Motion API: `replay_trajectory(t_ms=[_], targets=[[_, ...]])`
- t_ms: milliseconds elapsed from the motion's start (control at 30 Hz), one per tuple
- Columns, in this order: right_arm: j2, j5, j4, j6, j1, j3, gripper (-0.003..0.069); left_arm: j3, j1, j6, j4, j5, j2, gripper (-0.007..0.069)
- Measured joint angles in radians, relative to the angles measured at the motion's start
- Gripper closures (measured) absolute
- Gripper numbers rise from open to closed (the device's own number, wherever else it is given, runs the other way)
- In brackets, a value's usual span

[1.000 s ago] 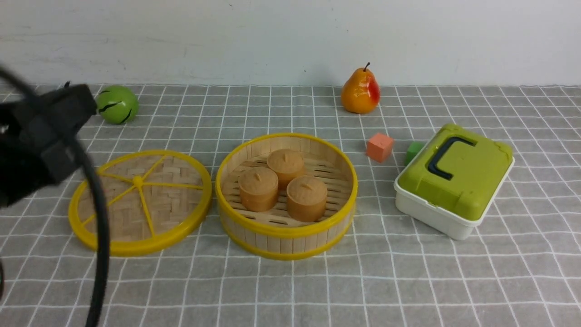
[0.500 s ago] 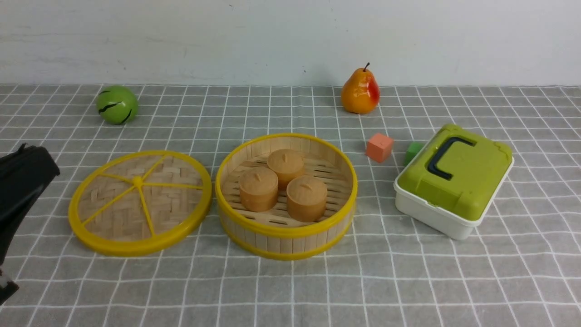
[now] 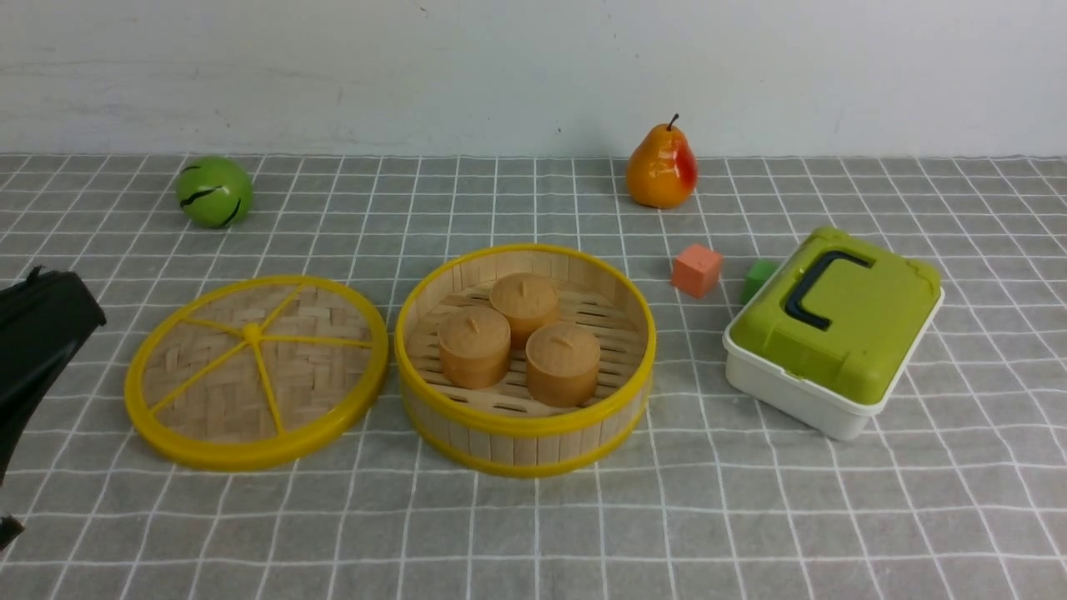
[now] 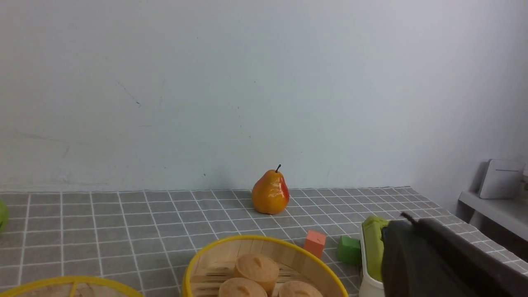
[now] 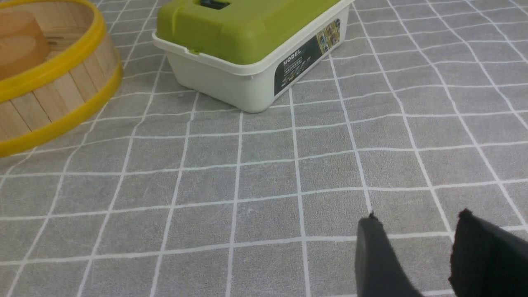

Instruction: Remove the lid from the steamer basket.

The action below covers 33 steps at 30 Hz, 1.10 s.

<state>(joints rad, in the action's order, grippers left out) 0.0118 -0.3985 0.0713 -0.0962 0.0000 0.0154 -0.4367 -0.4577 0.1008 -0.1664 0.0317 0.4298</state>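
**Task objects.** The lid (image 3: 256, 372) is lying flat on the worktop (image 3: 533, 542), on the robot's left of the steamer basket (image 3: 525, 437). Their yellow rims are sitting just beside each other, and whether they are touching cannot be told. The steamer basket is standing open, showing three buns (image 3: 475, 346) on its slatted floor. Judged from this layout, the removal is reading as done.

**Left gripper.** The left gripper (image 3: 40, 333) is showing at the left edge of the front view, near the lid but apart from it. The lid is lying toward the centre from it. Being round, the lid is offering no long axis, only rim and spokes. Its wrist view is showing just one dark part, so whether the jaws are apart or together cannot be told.

**Right gripper.** The right gripper (image 5: 418, 214) is hanging with its fingers apart, holding nothing. It is over bare worktop near the white box (image 5: 222, 82) and well apart from the lid.

**Finding.** The left arm is sitting nearer for any further handling of the lid.
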Motion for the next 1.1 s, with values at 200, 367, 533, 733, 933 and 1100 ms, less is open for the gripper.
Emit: replay_trajectory(t_ms=[200, 367, 533, 733, 933, 1100], targets=[[0.0, 0.0, 0.0, 0.0, 0.0, 0.0, 0.0417, 0.0, 0.0, 0.0, -0.007, -0.011, 0.0, 0.0637], [0.0, 0.0, 0.0, 0.0, 0.0, 0.0, 0.0417, 0.0, 0.0, -0.023, -0.007, -0.011, 0.0, 0.0637], [0.0, 0.0, 0.0, 0.0, 0.0, 0.0, 0.0417, 0.039, 0.002, -0.167, 0.0, -0.006, -0.018, 0.0637], [0.0, 0.0, 0.0, 0.0, 0.0, 0.0, 0.0417, 0.155, 0.086, -0.184, 0.052, -0.026, -0.157, 0.0637], [0.0, 0.0, 0.0, 0.0, 0.0, 0.0, 0.0417, 0.287, 0.246, -0.101, 0.084, -0.07, -0.38, 0.0637], [0.0, 0.0, 0.0, 0.0, 0.0, 0.0, 0.0417, 0.428, 0.368, -0.033, 0.081, -0.12, -0.441, 0.0637]])
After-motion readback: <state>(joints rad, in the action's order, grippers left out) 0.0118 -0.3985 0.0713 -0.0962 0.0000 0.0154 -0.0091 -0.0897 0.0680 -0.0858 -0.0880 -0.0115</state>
